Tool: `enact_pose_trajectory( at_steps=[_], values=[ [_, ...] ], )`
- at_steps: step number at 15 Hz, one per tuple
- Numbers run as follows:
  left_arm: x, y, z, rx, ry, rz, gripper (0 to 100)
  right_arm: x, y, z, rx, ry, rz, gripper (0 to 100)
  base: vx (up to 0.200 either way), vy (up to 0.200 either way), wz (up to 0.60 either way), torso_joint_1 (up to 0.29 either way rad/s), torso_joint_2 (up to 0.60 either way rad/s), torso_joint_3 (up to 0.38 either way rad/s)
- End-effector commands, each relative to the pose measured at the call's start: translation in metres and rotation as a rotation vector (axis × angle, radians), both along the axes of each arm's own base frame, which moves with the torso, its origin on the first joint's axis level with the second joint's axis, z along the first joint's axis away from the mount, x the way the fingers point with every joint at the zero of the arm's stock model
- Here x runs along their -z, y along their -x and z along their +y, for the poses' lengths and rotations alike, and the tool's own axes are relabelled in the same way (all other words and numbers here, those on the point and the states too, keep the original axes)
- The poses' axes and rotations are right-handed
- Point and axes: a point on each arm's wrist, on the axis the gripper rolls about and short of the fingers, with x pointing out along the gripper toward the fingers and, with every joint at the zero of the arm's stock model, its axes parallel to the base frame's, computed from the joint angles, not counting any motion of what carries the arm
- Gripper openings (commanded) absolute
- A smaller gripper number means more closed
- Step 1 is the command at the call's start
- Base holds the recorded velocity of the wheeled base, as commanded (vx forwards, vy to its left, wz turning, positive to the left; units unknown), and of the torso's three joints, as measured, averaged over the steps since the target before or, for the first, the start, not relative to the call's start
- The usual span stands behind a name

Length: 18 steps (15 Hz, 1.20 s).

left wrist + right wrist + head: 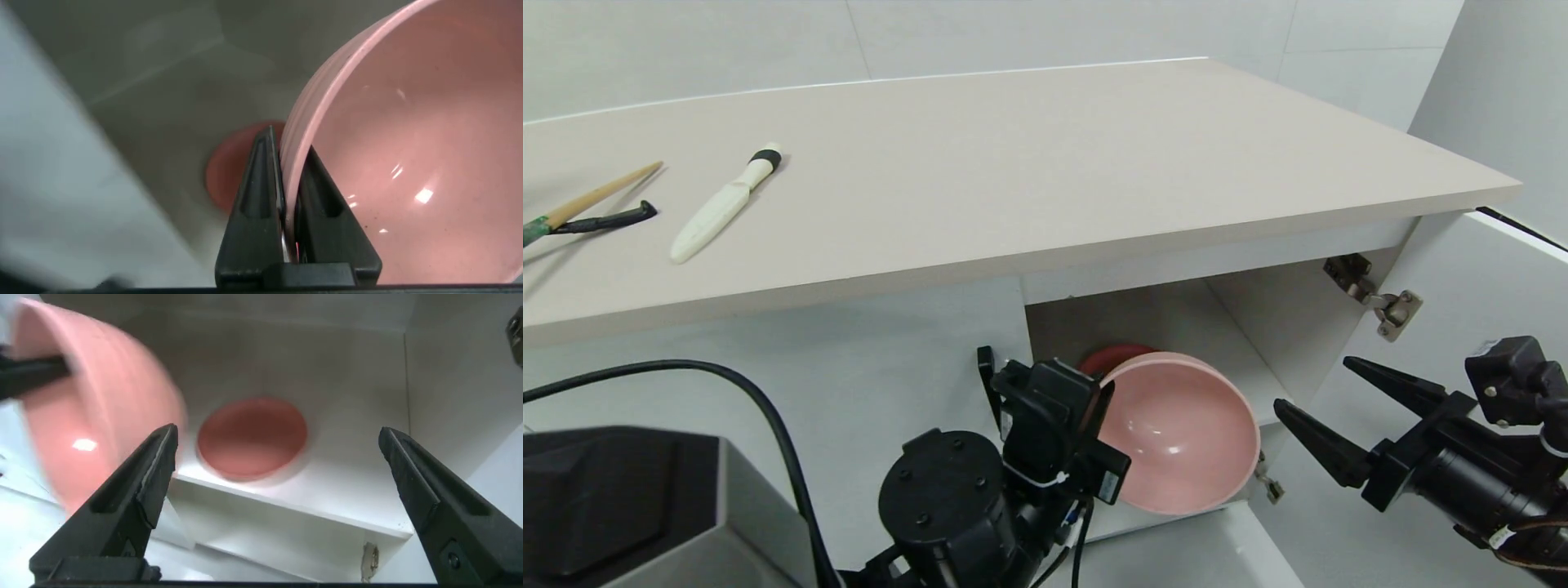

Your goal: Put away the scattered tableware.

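A pink bowl [1184, 433] hangs tilted on its side in the mouth of the open cabinet under the counter. My left gripper [1101, 390] is shut on its rim; in the left wrist view the left gripper [288, 143] has one finger on each side of the pink bowl's [409, 147] wall. Behind it, a red plate [1112, 355] lies flat on the cabinet shelf [270, 494]. My right gripper [1312, 382] is open and holds nothing, just right of the bowl beside the open door. In the right wrist view the right gripper [276, 431] faces the red plate [253, 437].
On the countertop [1045, 163] at the far left lie a cream knife with a black band [723, 208], a wooden utensil [596, 196] and a black-handled piece [605, 220]. The cabinet door [1486, 278] stands open at the right on its hinge [1376, 298].
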Motion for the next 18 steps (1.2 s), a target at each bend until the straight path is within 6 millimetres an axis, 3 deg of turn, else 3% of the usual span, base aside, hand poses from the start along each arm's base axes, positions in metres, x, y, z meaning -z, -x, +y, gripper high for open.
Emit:
enact_pose_trajectory(
  at_steps=[1, 4, 9, 14, 18],
  values=[
    [0.017, -0.008, -0.01, -0.026, -0.028, 0.024, 0, -0.003, -0.001, -0.001, 0.005, -0.008, -0.015, 100, 0.0, 0.0, 0.0, 0.0, 0.0, 0.0],
    [0.024, -0.015, -0.015, -0.1, -0.028, 0.027, 0, -0.005, -0.003, -0.001, 0.009, -0.012, -0.023, 100, 0.0, 0.0, 0.0, 0.0, 0.0, 0.0],
    [0.025, -0.049, -0.061, -0.166, 0.07, -0.052, 0, 0.003, -0.006, 0.0, 0.014, 0.005, 0.015, 100, 0.0, 0.0, 0.0, 0.0, 0.0, 0.0],
    [0.021, -0.042, -0.073, -0.155, 0.094, -0.064, 0, 0.015, -0.03, -0.016, 0.135, 0.021, 0.067, 100, 0.0, 0.0, 0.0, 0.0, 0.0, 0.0],
    [0.025, -0.045, -0.079, -0.179, 0.104, -0.063, 0, 0.018, -0.034, -0.017, 0.144, 0.024, 0.079, 100, 0.0, 0.0, 0.0, 0.0, 0.0, 0.0]
  ],
)
